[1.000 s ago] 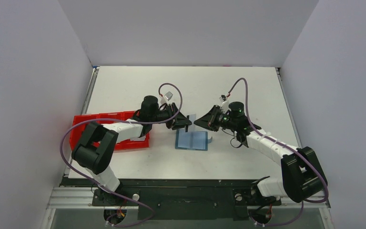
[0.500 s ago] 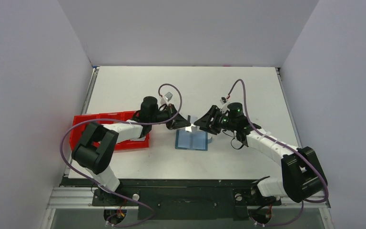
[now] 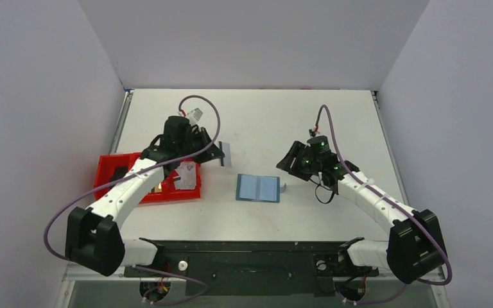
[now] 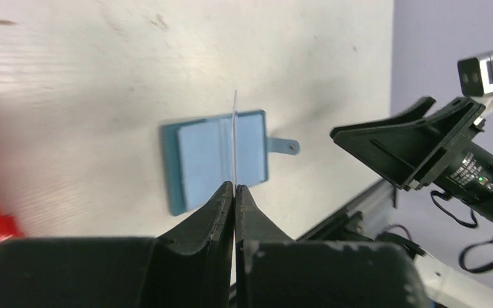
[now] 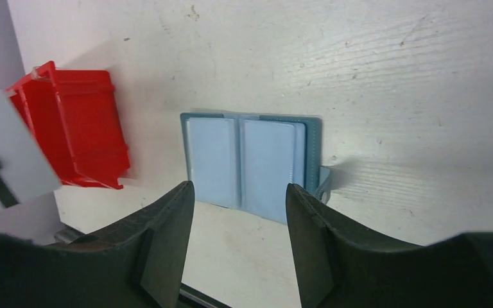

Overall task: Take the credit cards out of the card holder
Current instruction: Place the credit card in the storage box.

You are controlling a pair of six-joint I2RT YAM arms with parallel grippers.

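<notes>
The card holder [image 3: 258, 188] lies open and flat on the table [image 3: 295, 115], tab pointing right. A pale grey card [image 3: 226, 154] (edge-on in the left wrist view) is pinched in the left gripper [image 3: 221, 154], held beside the red tray [image 3: 106, 168]. The right gripper [image 3: 290, 162] hovers just right of the holder, fingers spread

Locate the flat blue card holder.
In the top view the flat blue card holder lies open on the white table, near its middle, just right of the red plastic tray.
</notes>
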